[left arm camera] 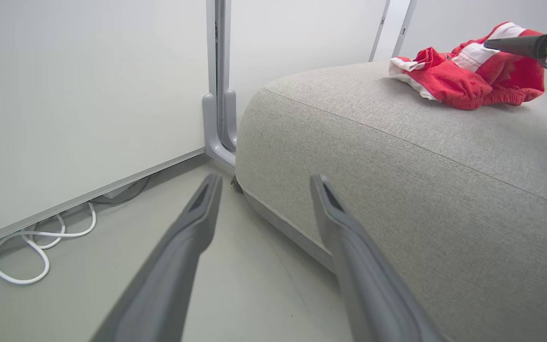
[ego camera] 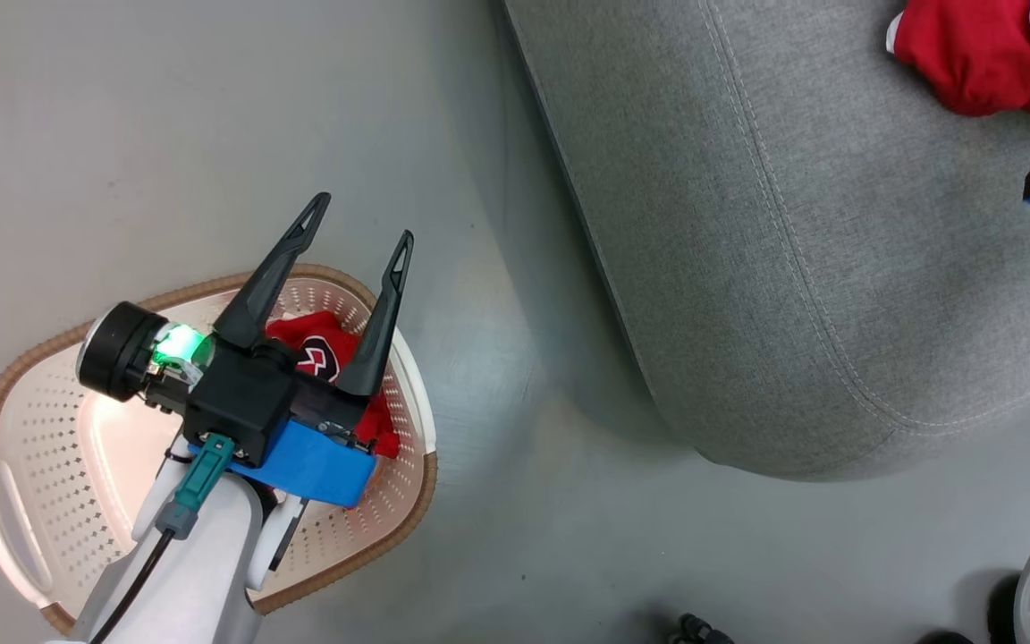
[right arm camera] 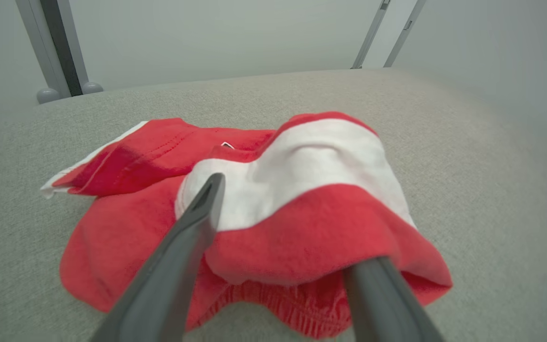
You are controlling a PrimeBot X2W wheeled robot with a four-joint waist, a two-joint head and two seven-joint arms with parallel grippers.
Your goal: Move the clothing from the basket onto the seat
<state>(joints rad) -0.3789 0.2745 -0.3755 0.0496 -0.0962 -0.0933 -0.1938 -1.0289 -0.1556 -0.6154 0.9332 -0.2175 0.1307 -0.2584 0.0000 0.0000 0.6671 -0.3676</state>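
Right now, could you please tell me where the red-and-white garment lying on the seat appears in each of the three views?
Head view: the red-and-white garment is in the top right corner, cut by the edge.
Left wrist view: upper right, on top of the cushion.
Right wrist view: centre, close up.
Shared landmark: the grey seat it lies on.
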